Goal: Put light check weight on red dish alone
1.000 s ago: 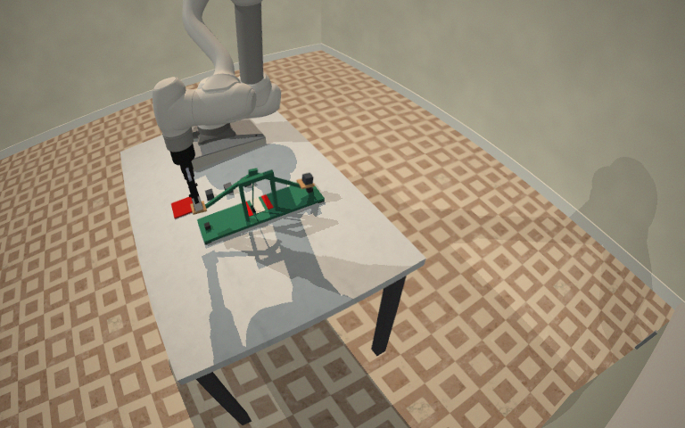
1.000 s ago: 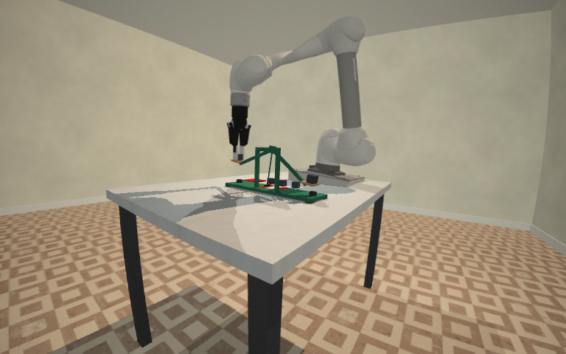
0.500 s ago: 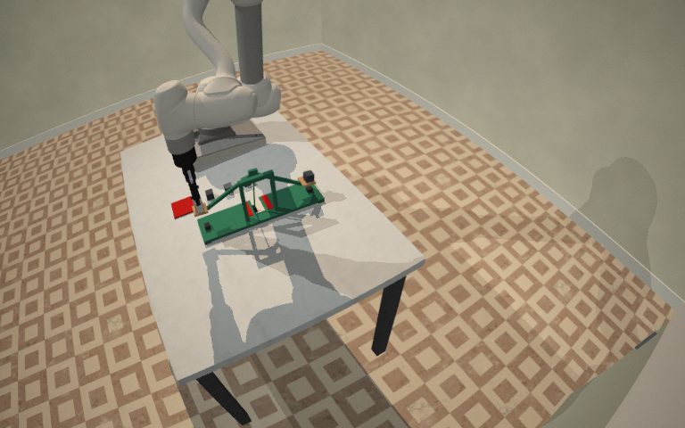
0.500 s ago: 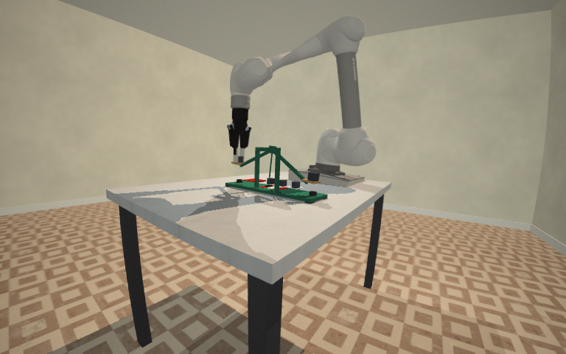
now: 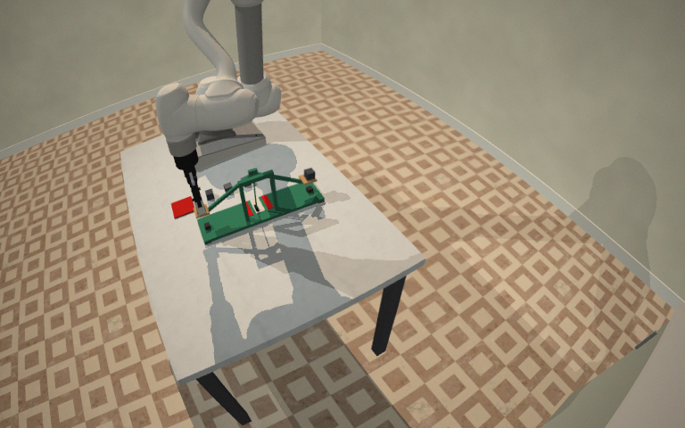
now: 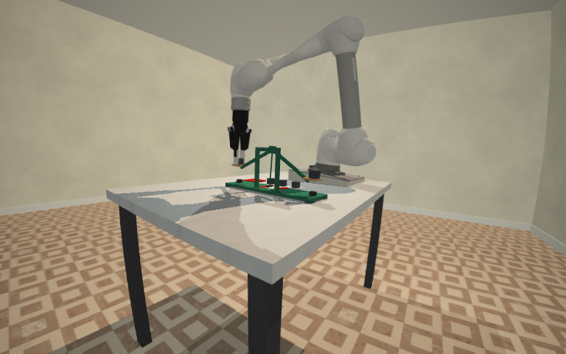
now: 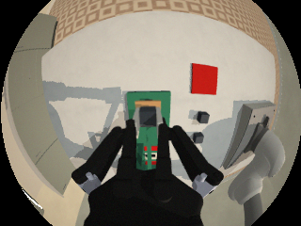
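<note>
The green rocker balance (image 5: pixel 259 207) stands at the middle of the table and also shows in the exterior view (image 6: pixel 275 185). My gripper (image 5: pixel 200 205) hangs over its left pan, shut on a dark check weight (image 7: pixel 147 115) that sits at the tan pan. Another weight (image 5: pixel 309 174) rests on the right pan. Two more weights (image 5: pixel 209 193) (image 5: pixel 227 187) stand on the table behind the balance. The flat red dish (image 5: pixel 182 207) lies right side up just left of the gripper and carries nothing. The pointer (image 5: pixel 257 205) hangs between the two red fields; I cannot tell its exact position.
The robot base (image 5: pixel 229 141) stands at the table's far edge, behind the balance. Two black knobs (image 5: pixel 207 226) (image 5: pixel 309 190) sit on the ends of the green base plate. The balance frame rises right beside the gripper.
</note>
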Available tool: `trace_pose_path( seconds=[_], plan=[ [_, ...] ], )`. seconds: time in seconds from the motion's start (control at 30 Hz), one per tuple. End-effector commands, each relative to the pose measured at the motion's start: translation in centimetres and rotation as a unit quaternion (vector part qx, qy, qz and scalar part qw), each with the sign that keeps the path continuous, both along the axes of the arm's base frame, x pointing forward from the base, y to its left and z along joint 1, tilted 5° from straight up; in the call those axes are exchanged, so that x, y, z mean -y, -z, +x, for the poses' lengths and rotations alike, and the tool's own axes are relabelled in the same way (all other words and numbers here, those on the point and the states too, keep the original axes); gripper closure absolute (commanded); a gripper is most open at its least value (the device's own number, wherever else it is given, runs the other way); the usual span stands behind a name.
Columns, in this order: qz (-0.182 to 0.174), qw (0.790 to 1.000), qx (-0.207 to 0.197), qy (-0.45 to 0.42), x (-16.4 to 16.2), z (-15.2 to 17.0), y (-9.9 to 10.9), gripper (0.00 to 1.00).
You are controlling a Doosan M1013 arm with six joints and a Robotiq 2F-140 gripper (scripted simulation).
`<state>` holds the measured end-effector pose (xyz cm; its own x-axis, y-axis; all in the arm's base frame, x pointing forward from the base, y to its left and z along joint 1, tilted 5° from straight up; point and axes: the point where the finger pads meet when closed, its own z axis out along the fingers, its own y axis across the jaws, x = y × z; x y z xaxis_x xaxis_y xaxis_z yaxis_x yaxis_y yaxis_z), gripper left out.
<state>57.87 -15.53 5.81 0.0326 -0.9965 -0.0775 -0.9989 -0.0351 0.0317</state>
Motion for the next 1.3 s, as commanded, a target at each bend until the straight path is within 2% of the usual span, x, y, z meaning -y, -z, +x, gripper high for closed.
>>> trace_pose_path(
  seconds=[0.0, 0.37, 1.27],
  plan=[
    [0.000, 1.000, 0.000, 0.000, -0.12, -0.01, 0.27, 0.76],
    [0.000, 1.000, 0.000, 0.000, -0.48, -0.05, 1.03, 0.76],
    [0.000, 1.000, 0.000, 0.000, -0.48, -0.05, 1.04, 0.76]
  ],
)
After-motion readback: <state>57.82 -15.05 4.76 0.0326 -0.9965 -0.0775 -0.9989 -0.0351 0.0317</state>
